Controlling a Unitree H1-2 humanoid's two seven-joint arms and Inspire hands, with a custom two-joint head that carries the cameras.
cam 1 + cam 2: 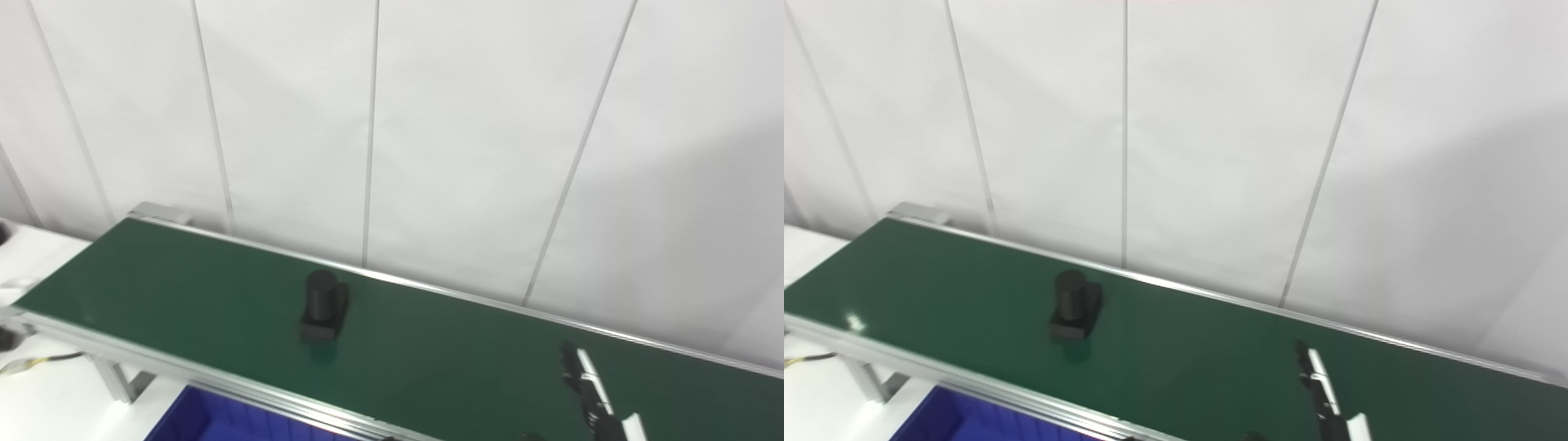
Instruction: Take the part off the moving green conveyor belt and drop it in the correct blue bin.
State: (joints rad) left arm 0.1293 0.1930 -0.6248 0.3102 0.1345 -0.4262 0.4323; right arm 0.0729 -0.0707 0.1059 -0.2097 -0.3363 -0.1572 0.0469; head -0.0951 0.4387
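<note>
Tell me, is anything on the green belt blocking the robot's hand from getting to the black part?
Nothing visible is. The black part stands alone on the green belt, and only bare belt lies between it and the right hand at the bottom right. The left hand is out of view.

Matt black part [323,309] on a smooth, faintly glossy green belt [184,288] framed by brushed metal rails [202,373].

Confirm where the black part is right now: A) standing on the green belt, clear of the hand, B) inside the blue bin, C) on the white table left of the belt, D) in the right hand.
A: the black part stands on the green belt, well away from the right hand.
</note>
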